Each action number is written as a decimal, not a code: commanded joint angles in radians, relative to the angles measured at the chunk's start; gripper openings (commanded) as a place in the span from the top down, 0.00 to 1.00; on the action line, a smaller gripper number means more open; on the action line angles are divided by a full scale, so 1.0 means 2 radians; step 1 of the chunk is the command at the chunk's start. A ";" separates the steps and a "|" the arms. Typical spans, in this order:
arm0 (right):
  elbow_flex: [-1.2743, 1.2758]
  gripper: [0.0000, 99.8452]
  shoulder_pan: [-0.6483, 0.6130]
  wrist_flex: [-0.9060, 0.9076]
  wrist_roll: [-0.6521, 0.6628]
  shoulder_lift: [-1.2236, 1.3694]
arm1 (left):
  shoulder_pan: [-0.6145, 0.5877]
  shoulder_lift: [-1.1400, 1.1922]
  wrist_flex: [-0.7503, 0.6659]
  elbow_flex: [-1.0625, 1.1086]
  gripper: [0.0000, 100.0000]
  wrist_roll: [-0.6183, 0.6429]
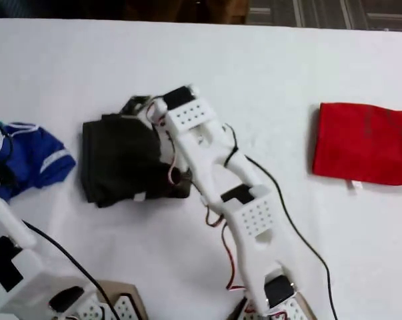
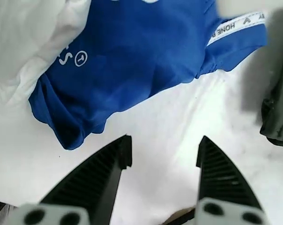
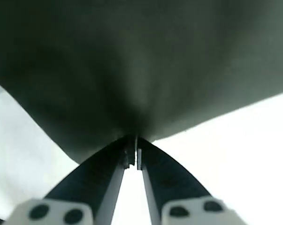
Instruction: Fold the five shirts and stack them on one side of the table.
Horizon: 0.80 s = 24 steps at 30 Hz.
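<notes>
Step in hand, judged: folding the black shirt (image 1: 121,160), which is lying mid-table (image 1: 287,60).
- Right gripper (image 3: 134,155): clenching the black shirt's edge; next it is likely needing to carry that edge across.
- Left gripper (image 2: 164,143): hanging released by the blue shirt (image 2: 146,56), left of the black one.
- Red shirt (image 1: 364,143): lying folded, well right of the black one.
- Obstruction: nothing is blocking the fold.

Dark floor (image 1: 321,10) shows past the table's (image 1: 267,60) far edge, well beyond the right gripper (image 1: 139,107). A brown board (image 1: 137,303) lies well behind it.

Bright white table (image 1: 267,60); beyond its far edge, a dark brown strip (image 1: 181,8) and grey floor (image 1: 321,9)
</notes>
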 commanded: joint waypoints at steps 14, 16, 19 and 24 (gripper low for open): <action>0.022 0.98 0.082 0.011 -0.073 -0.068 | -0.008 -0.021 0.011 0.000 0.76 -0.005; 0.022 0.98 0.082 0.011 -0.127 -0.086 | -0.008 -0.021 0.012 0.000 0.76 -0.005; 0.022 0.98 0.076 0.011 -0.199 -0.112 | -0.007 -0.021 0.018 0.000 0.76 -0.005; 0.023 0.92 0.030 0.010 -0.229 -0.123 | -0.008 -0.021 0.025 0.000 0.76 -0.005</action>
